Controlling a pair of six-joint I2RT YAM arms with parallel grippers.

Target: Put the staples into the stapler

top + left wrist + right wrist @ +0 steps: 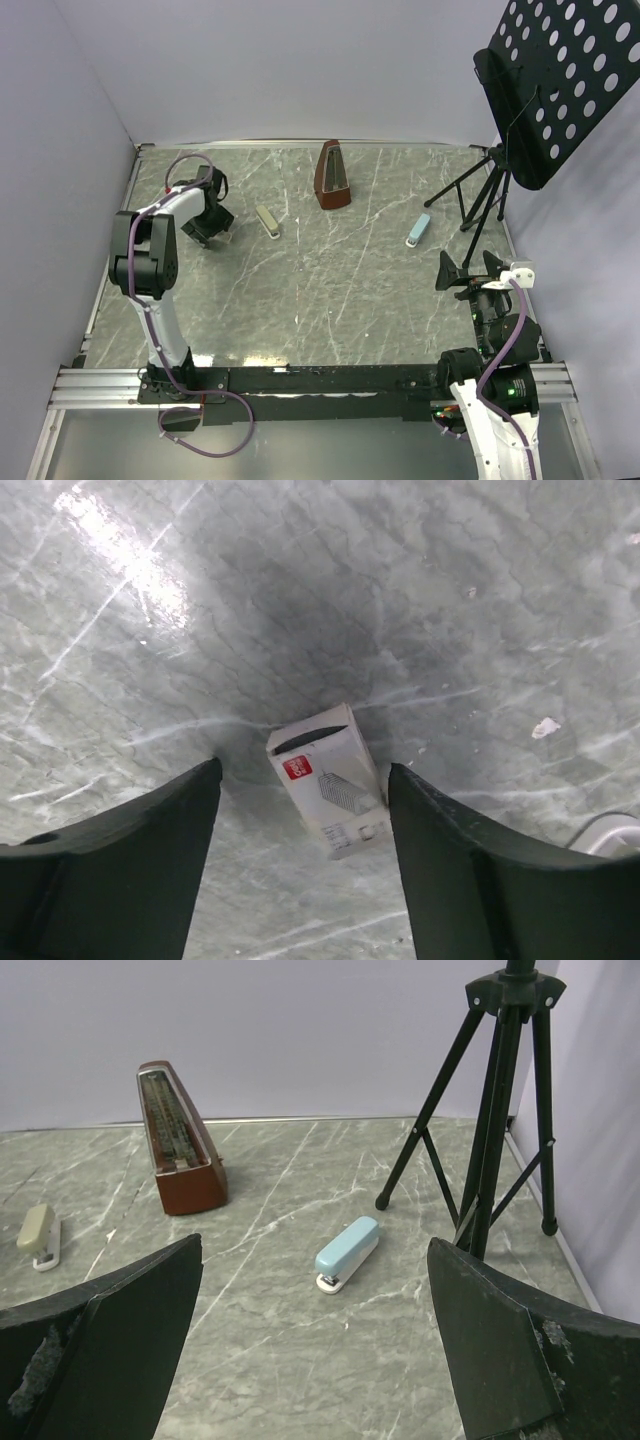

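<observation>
Left gripper (305, 768) spread at far left, staples box (328, 780) on the table (330, 300) between its fingers (150, 860), touching neither. Right gripper (467, 270) spread wide at near right, holding nothing; blue stapler (418, 230) lies beyond it.

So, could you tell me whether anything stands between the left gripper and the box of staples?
Nothing visible does. The box of staples lies on the table directly between the open fingers of the left gripper, with a gap of bare marble on either side.
</observation>
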